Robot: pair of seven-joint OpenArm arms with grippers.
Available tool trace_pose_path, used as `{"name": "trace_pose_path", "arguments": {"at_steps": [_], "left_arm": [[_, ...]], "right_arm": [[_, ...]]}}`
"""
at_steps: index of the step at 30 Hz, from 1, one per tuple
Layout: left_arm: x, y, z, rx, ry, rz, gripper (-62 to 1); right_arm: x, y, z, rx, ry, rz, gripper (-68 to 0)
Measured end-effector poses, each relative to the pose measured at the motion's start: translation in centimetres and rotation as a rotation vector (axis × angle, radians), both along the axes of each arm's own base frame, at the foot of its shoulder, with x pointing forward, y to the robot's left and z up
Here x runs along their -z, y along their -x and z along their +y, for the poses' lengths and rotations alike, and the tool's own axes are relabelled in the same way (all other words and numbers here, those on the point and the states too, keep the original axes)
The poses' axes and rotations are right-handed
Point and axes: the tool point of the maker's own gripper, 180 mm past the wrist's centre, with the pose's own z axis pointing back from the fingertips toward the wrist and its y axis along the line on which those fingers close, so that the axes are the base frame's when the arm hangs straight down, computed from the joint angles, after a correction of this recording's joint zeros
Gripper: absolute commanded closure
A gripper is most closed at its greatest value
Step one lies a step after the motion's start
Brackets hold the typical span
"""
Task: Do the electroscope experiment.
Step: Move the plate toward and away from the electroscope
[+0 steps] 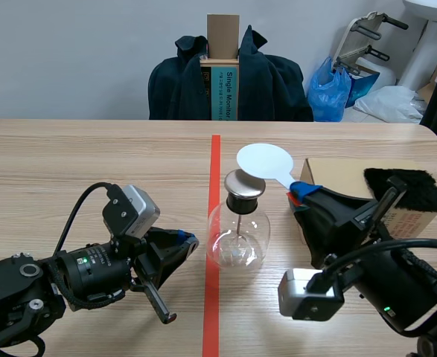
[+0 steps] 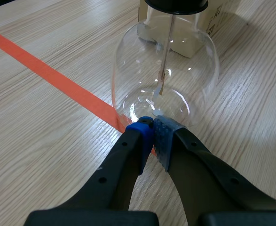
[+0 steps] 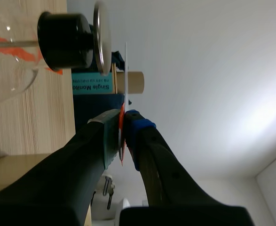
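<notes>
**Scene view: charged paddle held over the electroscope's plate**

The electroscope point(image 1: 237, 227) stands upright on the tabletop point(image 1: 91, 156), just beside the red tape line point(image 1: 215, 156). Its long axis is vertical: metal plate point(image 1: 245, 184) on top, black stopper beneath, and a rod hanging straight down into the glass bulb.

The right gripper point(image 1: 301, 190) has its fingers clamped on the handle of the white paddle point(image 1: 264, 161). The paddle's long axis runs from those fingers away and to the left, so its round disc lies just past and above the plate. In the right wrist view the paddle point(image 3: 126, 61) shows edge-on, parallel to the plate point(image 3: 101, 37), with a slim gap between them.

The left gripper point(image 2: 153, 127) has its fingers closed on nothing. Its pads sit to the left of the bulb, clear of the glass.

The step looks like bringing the paddle to the plate. It is best done by lowering slowly, keeping the disc flat and centred. Avoid any sideways push on the stopper, and keep the left fingers clear of the glass.

A black fur pad point(image 1: 404, 187) rests on a cardboard box point(image 1: 345, 172) behind the right arm.
</notes>
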Motion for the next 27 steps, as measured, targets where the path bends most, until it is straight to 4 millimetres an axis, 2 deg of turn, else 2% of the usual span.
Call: {"name": "trace_pose_path", "arguments": {"at_steps": [9, 14, 18, 27], "left_arm": [[0.0, 0.0, 0.0, 0.0, 0.0, 0.0, -2.6], [0.0, 0.0, 0.0, 0.0, 0.0, 0.0, -2.6], [0.0, 0.0, 0.0, 0.0, 0.0, 0.0, -2.6], [0.0, 0.0, 0.0, 0.0, 0.0, 0.0, -2.6]], "right_arm": [[0.1, -1.7, -2.8, 0.182, -0.009, 0.01, -0.8], [0.1, -2.1, -3.5, 0.226, -0.01, 0.013, -0.8], [0.1, -1.9, -3.1, 0.198, -0.004, 0.011, -0.8], [0.2, 0.1, 0.1, -0.005, 0.017, 0.002, -0.8]]}}
